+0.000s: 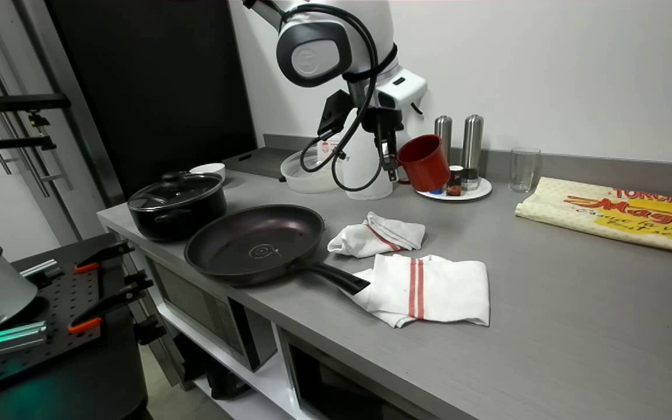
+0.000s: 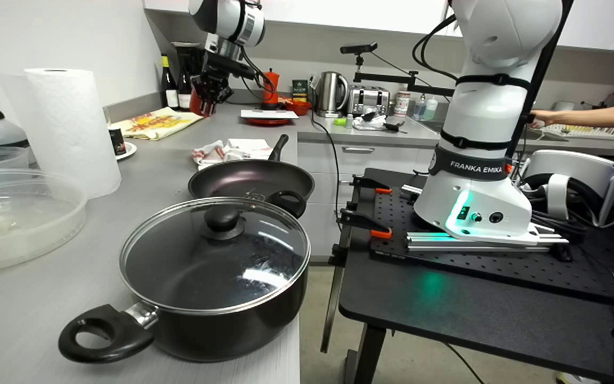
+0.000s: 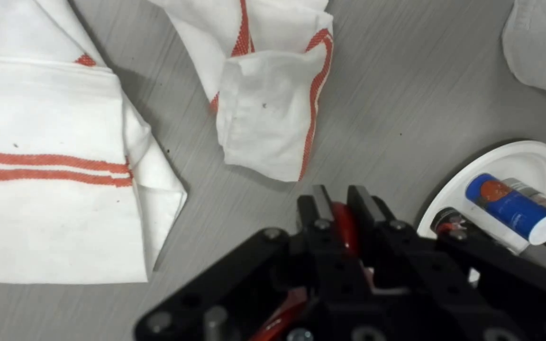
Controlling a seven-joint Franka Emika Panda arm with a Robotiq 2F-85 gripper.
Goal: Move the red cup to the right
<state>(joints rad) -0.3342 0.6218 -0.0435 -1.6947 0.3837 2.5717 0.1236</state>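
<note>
A small plain red cylindrical cup (image 1: 429, 168) was held aloft over a long grey counter (image 1: 557, 326), gripped in the black two-fingered claw (image 3: 341, 203) of the white jointed arm (image 1: 315, 57). The jaws were clamped on a slim red strip, taken to be the cup's handle (image 3: 346, 229), which was pinched between them in the wrist view.

The cup was hung beside the claw, not beneath it. In an exterior view it was placed just right of the jaws, its long axis tilted: the round mouth (image 1: 420, 150) was tipped up and toward the jaws, the base (image 1: 432, 183) slanted down and away. A round white plate (image 1: 461, 196) with two tall steel mills (image 1: 472, 146) was seen behind it there, the gap in depth hard to judge. In an exterior view the cup (image 2: 196, 104) was partly hidden behind the claw.

The step in hand was judged to be the carry. From whose side "right" was meant could not be settled. On the sideways offset the coming move was judged to turn: the cup's base, not the claw, would have to be lined up with the landing spot, and the lean would have to be taken out before release. If it were set down aslant, the counter would be met by one edge first and the cup might be toppled.
</note>
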